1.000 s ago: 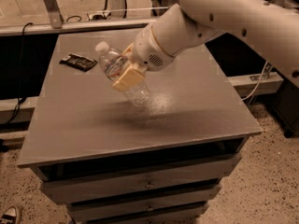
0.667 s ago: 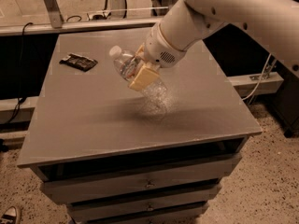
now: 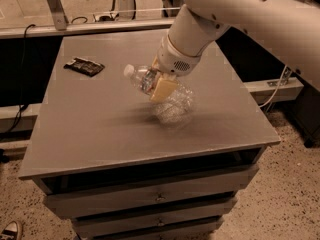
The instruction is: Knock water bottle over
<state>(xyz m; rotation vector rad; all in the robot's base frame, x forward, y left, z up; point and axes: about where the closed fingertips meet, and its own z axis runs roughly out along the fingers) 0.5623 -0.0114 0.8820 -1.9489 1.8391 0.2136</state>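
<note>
The water bottle (image 3: 172,106) is clear ribbed plastic with a white cap (image 3: 129,70). It is strongly tilted over the middle of the grey table (image 3: 100,129), with the cap pointing up and left and the base low, close to the tabletop. My gripper (image 3: 159,85) comes down from the upper right on the white arm and is closed around the bottle's upper part, near the neck. One tan finger (image 3: 163,89) shows in front of the bottle. The bottle's label band is partly visible between the cap and the gripper.
A flat dark packet (image 3: 84,66) lies at the table's back left. The table is a cabinet with drawers (image 3: 160,198) below its front edge. A low ledge with cables runs behind it. A shoe (image 3: 10,230) shows on the floor at bottom left.
My gripper and the tilted bottle have moved together to the right and down toward the tabletop. The bottle leans over more. The dark packet has not moved.
</note>
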